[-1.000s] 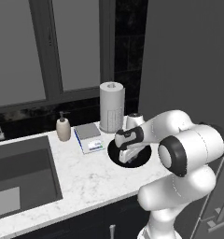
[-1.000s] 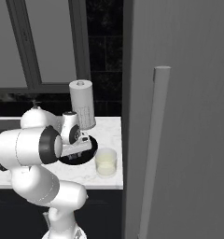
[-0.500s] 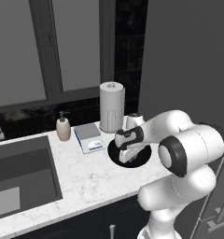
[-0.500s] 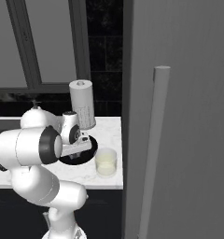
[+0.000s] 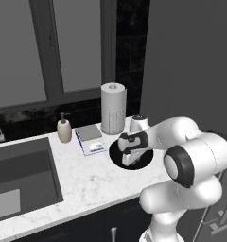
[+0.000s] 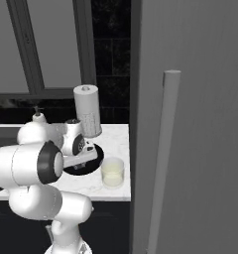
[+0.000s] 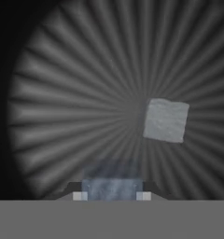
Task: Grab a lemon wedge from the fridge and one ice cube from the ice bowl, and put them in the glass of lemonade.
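The black ice bowl point(image 5: 114, 154) sits on the counter by the fridge point(image 6: 200, 99), whose door is closed. The lemon wedge is out of view. My gripper point(image 5: 126, 161) reaches down into the bowl. In the hand view the gripper point(image 7: 112, 195) is shut on an ice cube point(image 7: 112, 187) just above the ribbed bowl floor point(image 7: 76, 102). A second ice cube point(image 7: 166, 120) lies loose to the upper right. The glass of lemonade point(image 6: 112, 172) stands right of the ice bowl point(image 6: 93, 163), near the counter's front edge.
A white paper-towel roll point(image 5: 113, 108) stands behind the bowl. A small scale point(image 5: 91, 138) and a soap dispenser point(image 5: 64, 129) sit to its left, and a dark sink point(image 5: 18, 175) beyond them. The fridge's long bar handle point(image 6: 163, 154) rises at the right.
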Tool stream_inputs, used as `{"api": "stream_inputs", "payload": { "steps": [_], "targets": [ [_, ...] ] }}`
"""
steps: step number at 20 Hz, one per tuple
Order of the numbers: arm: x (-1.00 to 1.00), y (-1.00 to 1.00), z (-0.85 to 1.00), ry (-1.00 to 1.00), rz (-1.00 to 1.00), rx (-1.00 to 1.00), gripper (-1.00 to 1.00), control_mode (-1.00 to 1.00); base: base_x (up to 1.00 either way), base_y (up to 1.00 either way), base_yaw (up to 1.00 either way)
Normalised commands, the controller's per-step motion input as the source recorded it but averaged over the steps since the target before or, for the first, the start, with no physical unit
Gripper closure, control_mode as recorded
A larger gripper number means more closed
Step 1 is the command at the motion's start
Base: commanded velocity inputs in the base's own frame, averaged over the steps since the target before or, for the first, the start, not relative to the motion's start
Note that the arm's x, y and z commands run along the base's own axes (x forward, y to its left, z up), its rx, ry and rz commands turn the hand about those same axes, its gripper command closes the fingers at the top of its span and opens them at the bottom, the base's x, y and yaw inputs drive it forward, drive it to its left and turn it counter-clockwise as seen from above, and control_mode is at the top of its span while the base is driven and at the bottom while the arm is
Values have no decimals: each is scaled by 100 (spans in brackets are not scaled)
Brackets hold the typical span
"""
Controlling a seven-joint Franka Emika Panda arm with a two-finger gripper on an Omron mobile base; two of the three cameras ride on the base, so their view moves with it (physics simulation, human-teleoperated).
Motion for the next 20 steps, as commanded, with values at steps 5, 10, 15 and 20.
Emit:
{"api": "stream_inputs", "payload": {
  "steps": [5,10,15,20],
  "targets": [
    [-5,-7,10,-8,0,1,100,-100,0,0,0],
    [0,8,86,-7,-9,-10,100,-100,0,0,0],
    [0,0,98,0,-15,-6,100,-100,0,0,0],
    [-5,-17,54,0,-25,-2,100,-100,0,0,0]
  ]
}}
